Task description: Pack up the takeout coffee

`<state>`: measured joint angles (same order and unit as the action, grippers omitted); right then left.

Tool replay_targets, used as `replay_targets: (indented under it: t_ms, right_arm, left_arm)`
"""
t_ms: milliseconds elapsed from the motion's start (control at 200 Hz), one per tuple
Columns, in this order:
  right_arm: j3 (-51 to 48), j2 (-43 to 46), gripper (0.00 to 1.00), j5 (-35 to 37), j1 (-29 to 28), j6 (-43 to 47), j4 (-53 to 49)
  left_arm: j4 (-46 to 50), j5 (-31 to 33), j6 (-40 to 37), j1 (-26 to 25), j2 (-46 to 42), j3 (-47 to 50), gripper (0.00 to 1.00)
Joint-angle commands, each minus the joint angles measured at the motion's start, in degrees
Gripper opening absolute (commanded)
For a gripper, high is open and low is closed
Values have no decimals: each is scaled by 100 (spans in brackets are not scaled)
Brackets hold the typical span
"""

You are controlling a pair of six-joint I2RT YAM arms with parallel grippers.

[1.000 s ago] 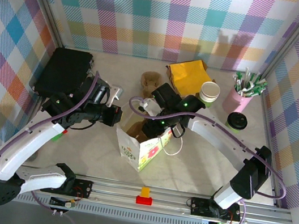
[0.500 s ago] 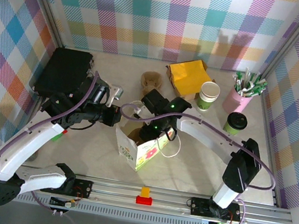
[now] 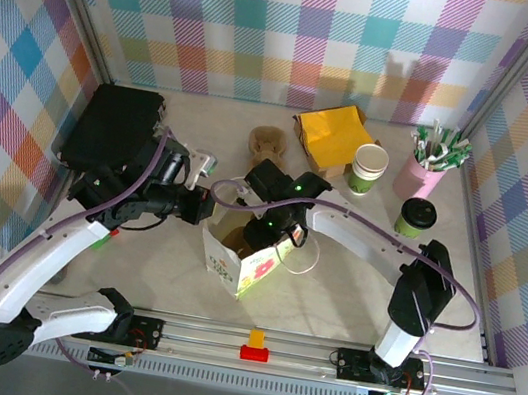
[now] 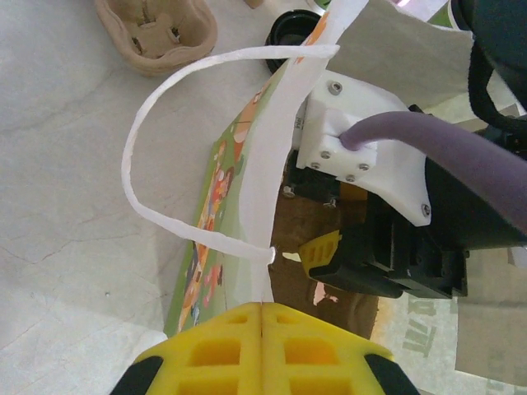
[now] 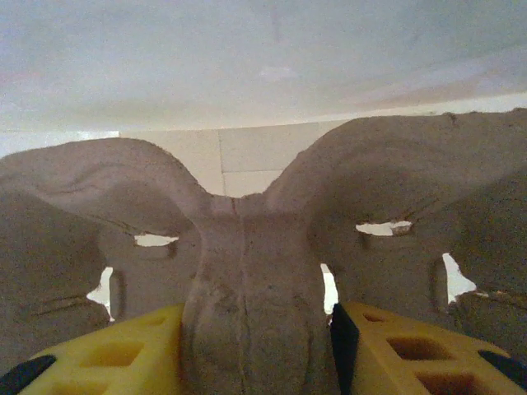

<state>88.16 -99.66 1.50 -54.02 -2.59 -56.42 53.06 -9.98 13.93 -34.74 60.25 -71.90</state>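
The takeout coffee (image 3: 416, 216), a green cup with a black lid, stands on the table at the right, away from both grippers. A printed paper bag (image 3: 232, 268) stands open in the middle. My left gripper (image 3: 205, 210) is shut on its white rim (image 4: 276, 164), fingertips (image 4: 214, 346) pressed together. My right gripper (image 3: 261, 229) reaches down into the bag, shut on the centre ridge of a brown pulp cup carrier (image 5: 247, 247), which hides most of the bag's inside. Its yellow finger (image 4: 323, 251) shows inside the bag.
A lidless cream-and-green cup (image 3: 370, 165), yellow napkins (image 3: 333, 133) and a pink holder of sticks (image 3: 430, 164) sit at the back right. A second pulp carrier (image 3: 266, 142) lies behind the bag. A black box (image 3: 114, 127) stands at the left.
My right gripper has moved lower into the bag with the carrier. The bag stands about where it was. The left gripper keeps its hold.
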Motion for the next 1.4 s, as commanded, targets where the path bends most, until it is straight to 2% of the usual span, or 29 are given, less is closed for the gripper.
replay_targets:
  t_ms: [0,150,355,410,440,480,855,1065,1205,1315,1395]
  right_arm:
    - [-71,-88,50,121,-47,-215,146]
    - [-192,41,55,5,-82,-146,299]
    - [-127,246,66,68,-100,-1,255]
    - [-67,294,70,71,-100,26,213]
    - [-35,313,78,79,-100,38,189]
    - [20,345,80,87,-100,56,152]
    - [592,929,82,-27,-100,-57,64]
    - [571,1545,86,-66,-100,-485,524]
    - [429,1973,94,86,-91,-1016,835]
    - [266,2280,96,302,-75,-1692,999]
    - [139,2465,96,445,-6,-2242,1002]
  left_arm:
    - [-140,-44,36,-41,-120,68,0]
    - [-138,-40,38,-39,-136,80,0]
    - [-51,86,66,-40,-101,62,0]
    - [-59,75,72,-36,-105,64,0]
    - [-59,75,74,-41,-121,71,0]
    - [-63,77,83,-41,-135,71,0]
    - [3,142,91,-41,-152,-32,0]
    - [-13,133,161,-37,-154,-76,0]
    - [-36,193,329,-41,-142,-104,0]
    - [-41,311,475,-41,-156,-173,6]
    - [-4,343,505,-46,-154,-300,18]
